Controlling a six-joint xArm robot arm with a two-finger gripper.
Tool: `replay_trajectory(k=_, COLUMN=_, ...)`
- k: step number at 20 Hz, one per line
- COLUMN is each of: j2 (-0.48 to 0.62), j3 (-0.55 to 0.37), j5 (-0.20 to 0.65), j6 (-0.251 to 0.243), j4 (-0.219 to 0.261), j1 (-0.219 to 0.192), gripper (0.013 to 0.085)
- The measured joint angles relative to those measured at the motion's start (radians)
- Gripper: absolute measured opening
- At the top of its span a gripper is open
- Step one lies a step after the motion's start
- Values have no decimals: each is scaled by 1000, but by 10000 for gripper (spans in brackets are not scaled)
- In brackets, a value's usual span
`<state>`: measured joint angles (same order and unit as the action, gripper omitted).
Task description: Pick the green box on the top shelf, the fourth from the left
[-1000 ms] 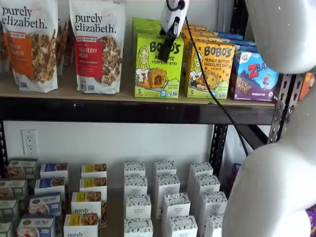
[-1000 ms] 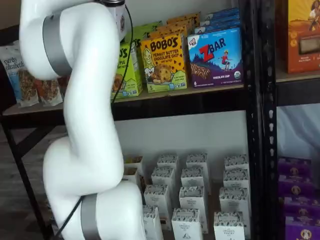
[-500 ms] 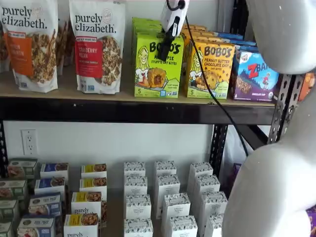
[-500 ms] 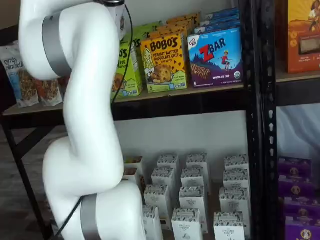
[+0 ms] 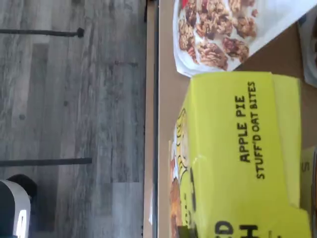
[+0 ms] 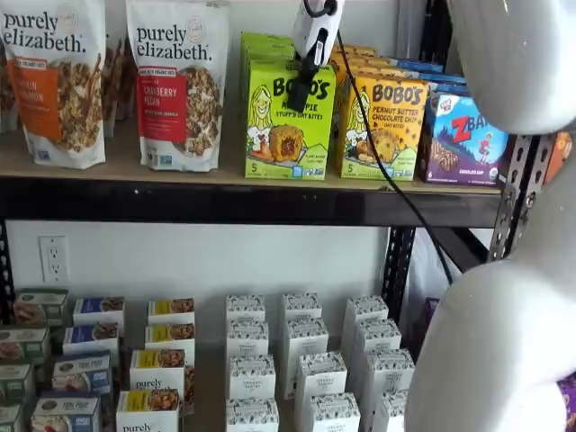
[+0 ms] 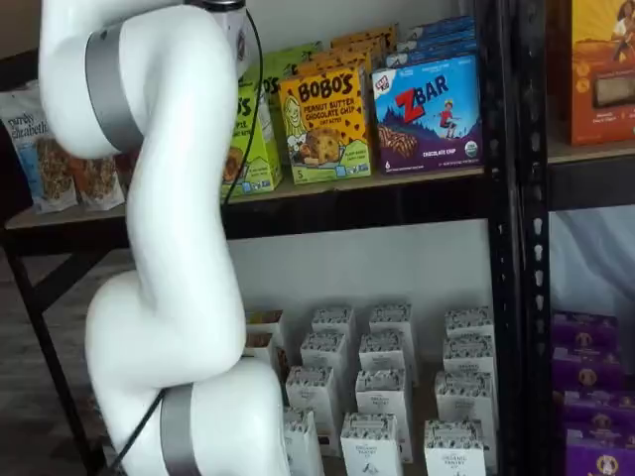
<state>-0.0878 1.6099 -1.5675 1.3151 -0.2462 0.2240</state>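
The green box [image 6: 288,121] stands upright at the front of the top shelf [image 6: 117,166], reading "BOBO'S Apple Pie stuff'd oat bites". It also shows in a shelf view [image 7: 254,139], mostly hidden behind the white arm, and fills much of the wrist view [image 5: 237,158]. My gripper [image 6: 299,97] hangs in front of the box's upper right part, white body above and black fingers below. The fingers show side-on, so I cannot tell whether there is a gap between them. More green boxes stand in a row behind the front one.
An orange-yellow Bobo's peanut butter box [image 6: 385,128] stands right of the green box, then a blue ZBar box [image 6: 463,139]. A Purely Elizabeth granola bag [image 6: 177,83] stands to its left. Small white cartons [image 6: 301,337] fill the lower level. A black cable [image 6: 387,171] hangs from the gripper.
The gripper has shifted only slightly in front of the green box. The boxes have not moved.
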Motion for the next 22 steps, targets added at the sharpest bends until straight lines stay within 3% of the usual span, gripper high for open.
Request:
replay_trajectory(k=17, j2=-23, j3=9, j5=-56, j6=-8, j4=-12, j1=0, gripper=330)
replay_trajectory(k=18, j2=-27, j3=6, j5=-55, j6=-8, j4=-17, j1=-2, gripper=290)
replay_trajectory(k=22, j2=-22, j3=21, j5=-78, j6=-8, j4=-23, j1=-5, gripper=290)
